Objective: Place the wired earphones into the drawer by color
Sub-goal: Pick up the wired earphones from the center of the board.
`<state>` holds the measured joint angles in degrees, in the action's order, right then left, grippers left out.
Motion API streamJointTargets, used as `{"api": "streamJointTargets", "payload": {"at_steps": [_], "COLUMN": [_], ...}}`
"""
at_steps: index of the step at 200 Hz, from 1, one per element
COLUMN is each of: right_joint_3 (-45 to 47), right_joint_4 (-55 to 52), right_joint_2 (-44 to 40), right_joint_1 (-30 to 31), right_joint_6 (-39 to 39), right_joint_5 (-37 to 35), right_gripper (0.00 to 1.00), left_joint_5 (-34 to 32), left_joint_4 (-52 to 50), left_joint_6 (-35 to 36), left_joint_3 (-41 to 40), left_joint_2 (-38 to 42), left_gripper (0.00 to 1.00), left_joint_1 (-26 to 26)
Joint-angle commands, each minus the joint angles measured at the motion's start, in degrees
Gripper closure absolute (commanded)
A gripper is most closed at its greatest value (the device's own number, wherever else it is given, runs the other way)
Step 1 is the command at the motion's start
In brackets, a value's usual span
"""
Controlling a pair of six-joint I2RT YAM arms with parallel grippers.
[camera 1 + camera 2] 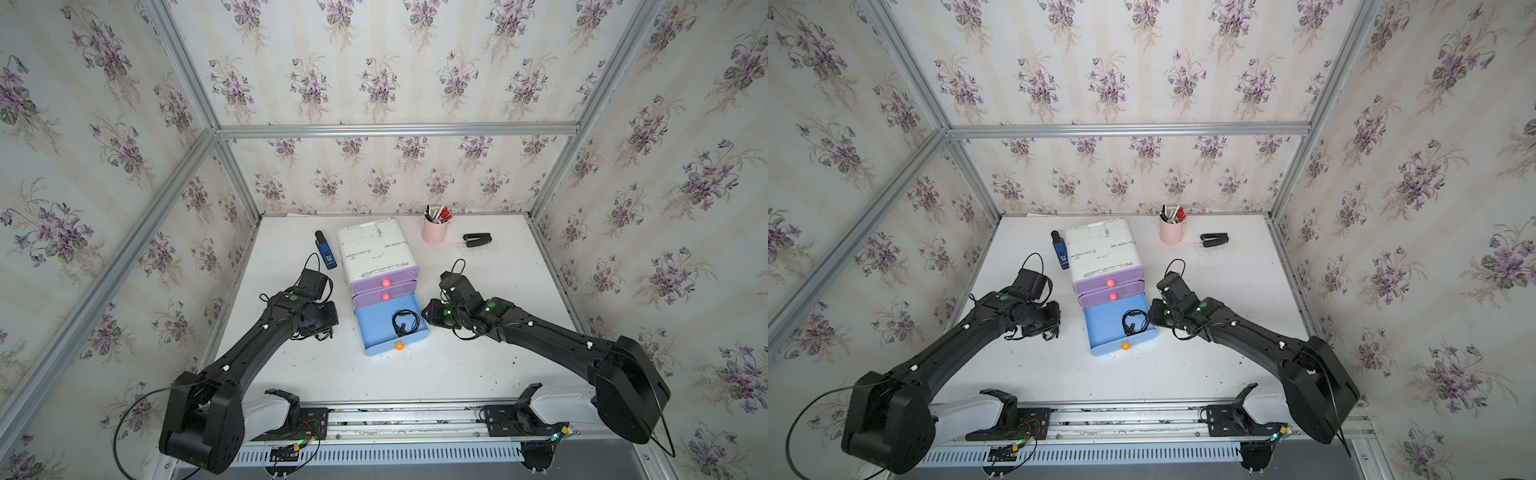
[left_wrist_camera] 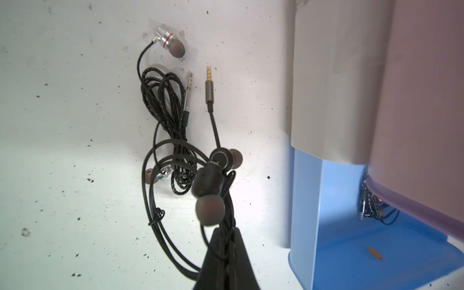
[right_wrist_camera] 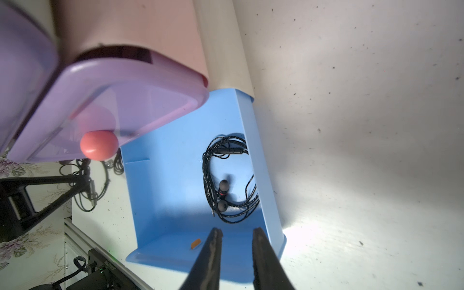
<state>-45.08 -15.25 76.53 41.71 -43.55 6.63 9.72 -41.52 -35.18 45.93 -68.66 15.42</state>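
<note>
The left gripper (image 2: 222, 236) is pinched tight on a bunch of strands of the smooth earphones (image 2: 210, 210), at 9 o'clock of the open drawer (image 1: 372, 326) in a top view. Their buds crowd close to the fingertips and the loops hang out from the grip toward the table (image 2: 62, 175). Whether the whole set is clear of the table I cannot tell.

The braided earphones (image 2: 160, 100) lie on the table just beside them, and one smooth loop crosses their coil (touching or merely overlapping, I cannot say). A third black set, the stowed earphones (image 3: 223, 187), lies in the drawer toward its 3 o'clock wall. The right gripper (image 3: 237, 229) hangs at 3 o'clock of the drawer, jaws narrowly apart with nothing between them.

I judge these sets very light and wholly limp. The loops will likely sag, swing and snag, and could drag the braided set along. Several strands bunched together look like the sound hold, since a round bud or slim plug would probably slip out. Thin cable should bear a pinch, though hardly a hard tug.
</note>
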Motion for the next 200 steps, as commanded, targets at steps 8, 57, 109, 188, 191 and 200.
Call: {"api": "streamJointTargets", "payload": {"at_steps": [8, 57, 109, 188, 191, 200], "right_joint_3": [0.2, -0.2, -0.2, -0.4, -0.4, -0.2], "right_joint_4": [0.5, 0.5, 0.1, 2.8, 2.7, 2.8], "right_joint_2": [-0.7, -0.8, -1.4, -1.1, -1.1, -1.1], "right_joint_1": [0.0, 0.0, 0.0, 0.0, 0.0, 0.0], "right_joint_6": [-0.2, -0.2, -0.1, 0.8, 0.8, 0.7], "right_joint_5": [-0.5, -0.3, -0.5, 2.2, 2.2, 2.4], "right_gripper": [0.73, 0.73, 0.73, 0.65, 0.65, 0.65], "left_joint_5": [1.6, 2.5, 3.2, 9.6, 9.8, 10.2], "left_joint_4": [-5.2, -8.5, -8.9, -6.9, -6.7, -6.2], "left_joint_6": [1.8, 3.0, 4.8, 5.4, 5.3, 4.8], "left_joint_3": [2.3, 6.7, 8.9, 13.0, 12.9, 12.6], "left_joint_2": [3.4, 6.0, 6.3, 7.0, 7.0, 7.2], "left_gripper": [1.00, 1.00, 1.00, 1.00, 1.00, 1.00], "left_joint_1": [-0.1, -0.6, -2.1, -3.0, -3.1, -3.3]}}
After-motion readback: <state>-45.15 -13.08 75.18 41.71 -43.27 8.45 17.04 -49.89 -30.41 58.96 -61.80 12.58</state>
